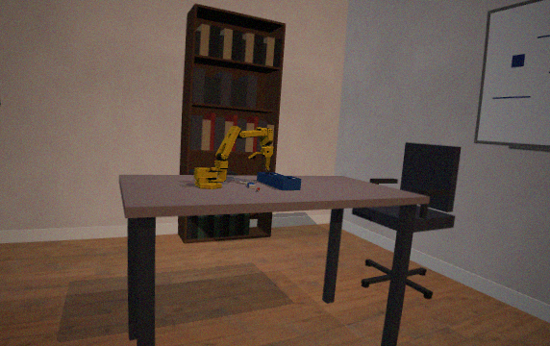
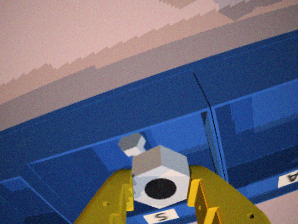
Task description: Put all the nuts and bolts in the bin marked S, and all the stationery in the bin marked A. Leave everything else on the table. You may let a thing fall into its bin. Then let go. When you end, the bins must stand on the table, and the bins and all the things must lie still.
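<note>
My gripper point(image 2: 161, 192) is shut on a grey hex nut point(image 2: 160, 176) and holds it above a compartment of the blue bin point(image 2: 166, 129). A white label marked S point(image 2: 161, 217) sits on the bin's near wall, just below the nut. A small grey bolt point(image 2: 132, 143) lies inside that compartment. In the exterior view the yellow arm reaches right, its gripper point(image 1: 266, 160) hanging over the left end of the blue bin point(image 1: 279, 181). Another label point(image 2: 289, 179) shows on the neighbouring compartment; I cannot read it.
A few small loose things point(image 1: 252, 185) lie on the table between the arm's base point(image 1: 209, 177) and the bin. A bookshelf point(image 1: 232, 120) stands behind the table and a dark chair point(image 1: 414, 192) at its right.
</note>
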